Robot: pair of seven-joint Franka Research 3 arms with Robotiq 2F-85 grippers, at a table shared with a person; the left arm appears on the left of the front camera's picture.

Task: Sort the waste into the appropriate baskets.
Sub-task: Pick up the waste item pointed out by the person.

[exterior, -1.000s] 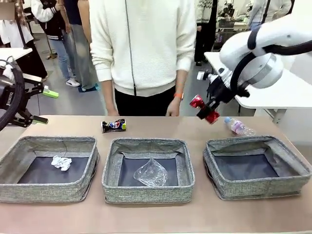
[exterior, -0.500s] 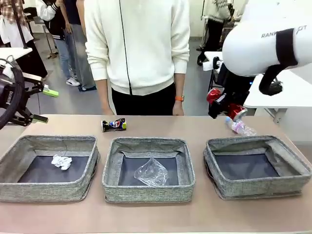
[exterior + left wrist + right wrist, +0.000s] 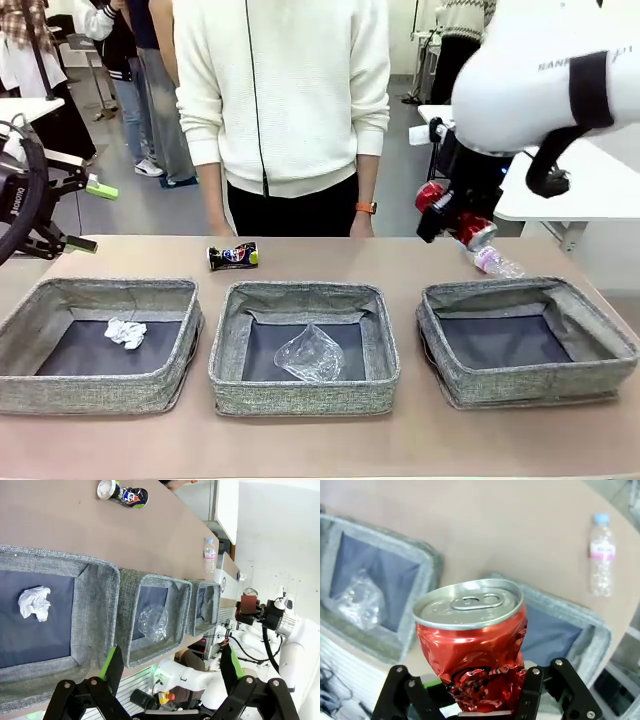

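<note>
R hand [image 3: 452,212] clenched on dented red can [image 3: 472,645], up in the air by the far side of right bin [image 3: 520,388], nothing in that bin yet. L hand [image 3: 171,655] spread wide, holding nothing. Paper wad [image 3: 127,333] in left bin [image 3: 100,392], plastic piece [image 3: 311,355] in mid bin [image 3: 300,398], so approx 2 of 5 sorted. Dark-blue can [image 3: 233,257] and bottle [image 3: 492,262] lie on the surface [image 3: 400,440], not yet binned.

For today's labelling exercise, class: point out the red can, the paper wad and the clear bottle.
red can [image 3: 472,645], right wrist view, dented side wall.
paper wad [image 3: 126,333], front view, its middle.
clear bottle [image 3: 602,555], right wrist view, pink label.
</note>
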